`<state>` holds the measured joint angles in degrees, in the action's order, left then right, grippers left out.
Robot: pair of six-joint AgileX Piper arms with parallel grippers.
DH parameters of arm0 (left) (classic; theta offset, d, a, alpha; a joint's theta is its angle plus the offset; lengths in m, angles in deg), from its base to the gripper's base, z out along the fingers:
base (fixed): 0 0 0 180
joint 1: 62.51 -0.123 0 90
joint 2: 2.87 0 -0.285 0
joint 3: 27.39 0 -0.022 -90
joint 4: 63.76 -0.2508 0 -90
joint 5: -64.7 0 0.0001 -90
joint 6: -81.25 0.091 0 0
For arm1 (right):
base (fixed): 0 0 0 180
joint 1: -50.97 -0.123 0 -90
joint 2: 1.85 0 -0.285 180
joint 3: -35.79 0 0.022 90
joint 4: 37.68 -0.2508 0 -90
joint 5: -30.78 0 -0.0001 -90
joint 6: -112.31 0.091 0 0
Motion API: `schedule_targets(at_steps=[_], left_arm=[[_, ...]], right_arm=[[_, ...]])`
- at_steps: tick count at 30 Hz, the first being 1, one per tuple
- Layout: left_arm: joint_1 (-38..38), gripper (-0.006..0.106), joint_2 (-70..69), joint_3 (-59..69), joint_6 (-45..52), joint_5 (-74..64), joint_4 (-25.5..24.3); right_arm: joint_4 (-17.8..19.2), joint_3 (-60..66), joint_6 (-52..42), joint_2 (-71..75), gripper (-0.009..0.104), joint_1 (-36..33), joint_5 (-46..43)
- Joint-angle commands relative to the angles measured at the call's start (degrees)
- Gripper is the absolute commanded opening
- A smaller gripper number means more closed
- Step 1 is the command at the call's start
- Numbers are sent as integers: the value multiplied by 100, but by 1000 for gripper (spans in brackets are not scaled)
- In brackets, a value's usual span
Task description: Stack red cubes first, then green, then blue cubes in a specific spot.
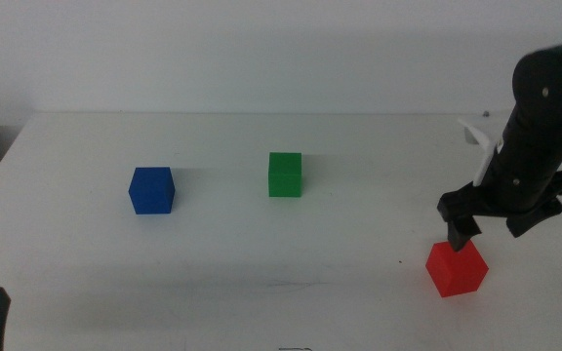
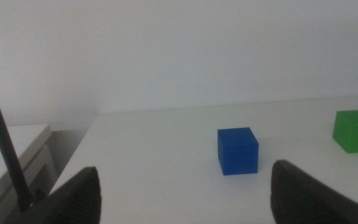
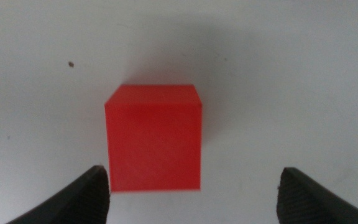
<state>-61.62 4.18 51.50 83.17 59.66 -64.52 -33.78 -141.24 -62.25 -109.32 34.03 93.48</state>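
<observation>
We see the right pincer (image 1: pixel 464 234) hanging just above the red cube (image 1: pixel 457 268), which sits on the white desk (image 1: pixel 359 292) near its front right. From the wrist, its jaws stand wide apart, one on either side of that cube (image 3: pixel 153 138), touching nothing. The green cube (image 1: pixel 285 175) rests mid-desk and the blue cube (image 1: pixel 152 190) well to its left. The left pincer (image 2: pixel 185 186) waits at the front left corner, jaws apart, facing the blue cube (image 2: pixel 237 151).
</observation>
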Motion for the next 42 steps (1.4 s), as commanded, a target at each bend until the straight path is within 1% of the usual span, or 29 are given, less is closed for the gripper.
schedule_targets(at_steps=[1,4,16,22,25,27,29,30,32,34,35,36,38,40,42], left_arm=[[8,94,-119,-19,-29,504,75],[8,94,-119,-19,-29,504,75],[8,94,-119,-19,-29,504,75],[8,94,-119,-19,-29,504,75],[8,94,-119,-19,-29,504,75],[8,94,-119,-19,-29,504,75],[8,94,-119,-19,-29,504,75],[8,94,-119,-19,-29,504,75],[8,94,-119,-19,-29,504,75],[8,94,-119,-19,-29,504,75],[8,94,-119,-19,-29,504,75],[8,94,-119,-19,-29,504,75],[8,94,-119,-19,-29,504,75],[8,94,-119,-19,-29,504,75],[8,94,-119,-19,-29,504,75]], right_arm=[[108,34,48,264,94,-46,-438],[27,99,63,251,94,-65,-527],[-51,376,39,74,92,-111,-849],[-107,461,39,-86,88,-131,-964],[-147,461,13,-191,82,-141,-964],[-167,461,-44,-242,76,-162,-964],[-167,461,-72,-290,66,-168,-999],[-167,461,-72,-296,59,-168,-1039],[-169,461,44,-303,38,-168,-1104],[-162,461,338,-267,12,-189,-1040],[-144,455,484,-227,1,-237,-972],[-124,432,700,-170,-2,-294,-870],[-43,304,1299,-111,-1,-443,-601],[94,-47,1927,-90,-1,-681,-144],[223,-406,2349,-132,1,-908,145]])
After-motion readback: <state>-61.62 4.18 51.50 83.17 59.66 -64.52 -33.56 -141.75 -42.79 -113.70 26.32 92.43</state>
